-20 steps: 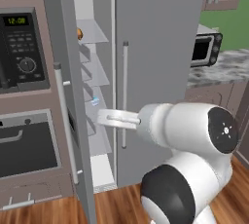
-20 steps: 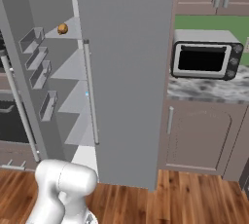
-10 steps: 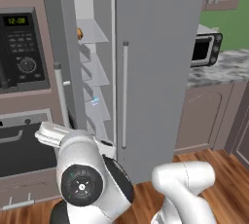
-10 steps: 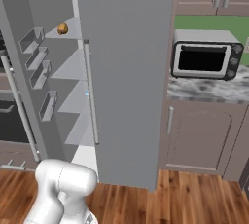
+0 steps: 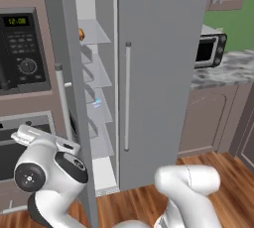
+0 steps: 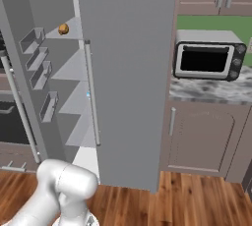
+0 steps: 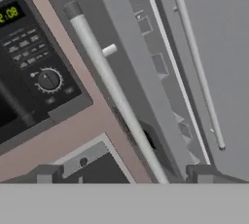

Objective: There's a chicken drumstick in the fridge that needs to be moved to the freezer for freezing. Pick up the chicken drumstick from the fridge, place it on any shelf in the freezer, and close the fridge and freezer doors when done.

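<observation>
the chicken drumstick [image 6: 63,29] lies on an upper shelf [image 6: 74,27] of the freezer [image 6: 69,63], so the transfer step looks complete. the fridge door [image 6: 129,72] appears closed. the freezer door [image 5: 67,88] stands wide open and is the thing left to handle.

tool [image 7: 124,174]: fingertips [image 7: 47,173] spread wide, nothing between them, nothing held. it faces the outer side of the freezer door, with the silver bar handle [image 7: 114,89] running between the tips toward the wall oven [image 7: 34,77].

handling, as a judgement:
- the door is a rigid, tall panel on a side hinge; it should swing, not flex.
- it is likely heavy compared with the drumstick, so expect resistance at the start of the push.
- the flat grey face and the metal bar look smooth; a pad may slide along them.
- contact point: the bar handle or the panel beside it, near the free edge, where leverage is greatest.
- nothing fragile shows in the swing path.
</observation>
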Controlling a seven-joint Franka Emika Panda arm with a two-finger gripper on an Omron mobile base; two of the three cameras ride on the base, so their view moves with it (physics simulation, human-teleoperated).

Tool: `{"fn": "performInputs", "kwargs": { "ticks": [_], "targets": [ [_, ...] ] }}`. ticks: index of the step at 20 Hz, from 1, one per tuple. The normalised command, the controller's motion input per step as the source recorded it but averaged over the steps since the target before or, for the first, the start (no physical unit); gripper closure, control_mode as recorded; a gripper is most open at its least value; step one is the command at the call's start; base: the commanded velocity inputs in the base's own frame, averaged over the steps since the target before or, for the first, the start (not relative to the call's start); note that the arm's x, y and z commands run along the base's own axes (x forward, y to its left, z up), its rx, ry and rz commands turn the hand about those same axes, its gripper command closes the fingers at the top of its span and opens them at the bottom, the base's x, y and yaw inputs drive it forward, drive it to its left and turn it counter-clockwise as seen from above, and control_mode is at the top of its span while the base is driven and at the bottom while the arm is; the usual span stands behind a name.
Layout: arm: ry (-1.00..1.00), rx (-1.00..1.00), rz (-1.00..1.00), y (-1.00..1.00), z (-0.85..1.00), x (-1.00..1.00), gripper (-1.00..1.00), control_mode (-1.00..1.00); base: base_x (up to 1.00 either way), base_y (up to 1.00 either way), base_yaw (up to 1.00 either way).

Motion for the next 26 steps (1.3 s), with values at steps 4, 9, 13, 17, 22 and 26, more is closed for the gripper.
{"fn": "performInputs", "kwargs": {
  "ticks": [4, 9, 13, 17, 22, 26],
  "targets": [
    [0.0, -0.01, -0.09, 0.48, -0.58, 0.95, -1.0, -1.0, 0.0, 0.0, 0.0],
    [0.03, -0.04, -0.19, 0.63, -0.44, 0.9, -1.0, -1.0, 0.0, 0.0, 0.0],
    [0.08, -0.09, -0.23, 0.31, -0.52, 0.71, -1.0, -1.0, 0.0, 0.0, 0.0],
    [0.01, -0.12, -0.21, 0.32, -0.62, 0.54, -1.0, -1.0, 0.0, 0.0, 0.0],
    [0.0, -0.15, -0.11, 0.03, -0.55, 0.32, -1.0, -1.0, 0.0, 0.0, 0.0],
    [0.0, -0.11, -0.05, -0.12, -0.41, 0.33, -1.0, -1.0, 0.0, 0.0, 0.0]
  ]
}}
